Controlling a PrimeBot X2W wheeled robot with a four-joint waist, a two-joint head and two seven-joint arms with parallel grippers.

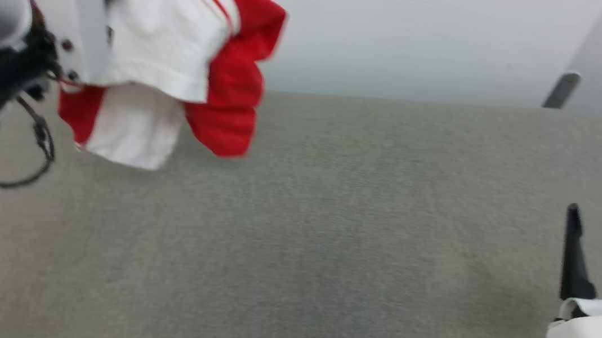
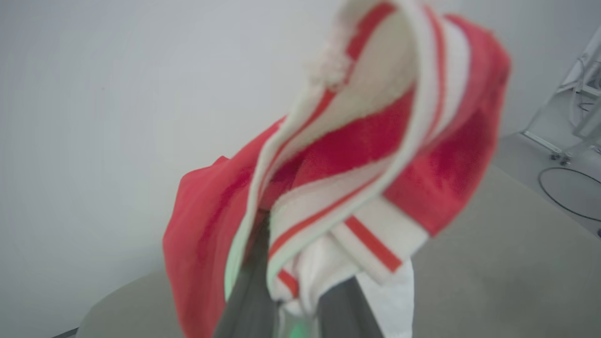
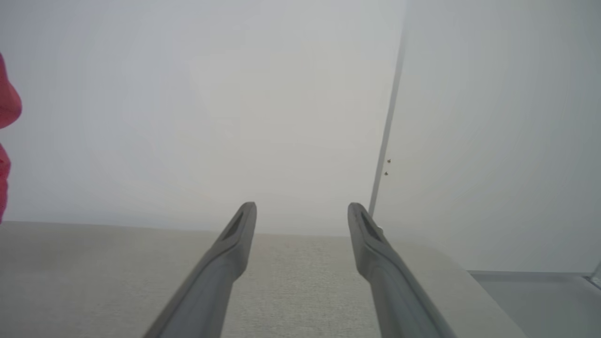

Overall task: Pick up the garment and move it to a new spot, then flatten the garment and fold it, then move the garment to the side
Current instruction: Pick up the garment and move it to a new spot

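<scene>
Garment [image 1: 178, 53], head view: hung bunched at the upper left, lifted off the grey table [image 1: 329, 223], with red folds on the outer side and white sleeve ends lowest. Partly masked by the pale left arm [image 1: 9, 45] in front. Lower right, right gripper [image 1: 600, 217]: stood over the table with dark fingers spread wide and nothing between them, well apart from the garment.

Left wrist view, left gripper [image 2: 296, 291]: clamped on the garment [image 2: 357, 155], fingers nearly together with cloth pinched between them. Draped up and over the fingers in blurred red and white folds, with striped trim bands facing the lens. Backed by the white wall [image 2: 94, 94], with the table [image 2: 493, 272] below.

Right wrist view, right gripper [image 3: 302, 209]: fully spread and empty, pointed along the table [image 3: 94, 272] toward the wall [image 3: 235, 94]. Showed the garment [image 3: 7, 103] as a red sliver at the left edge, clear of both fingers.
</scene>
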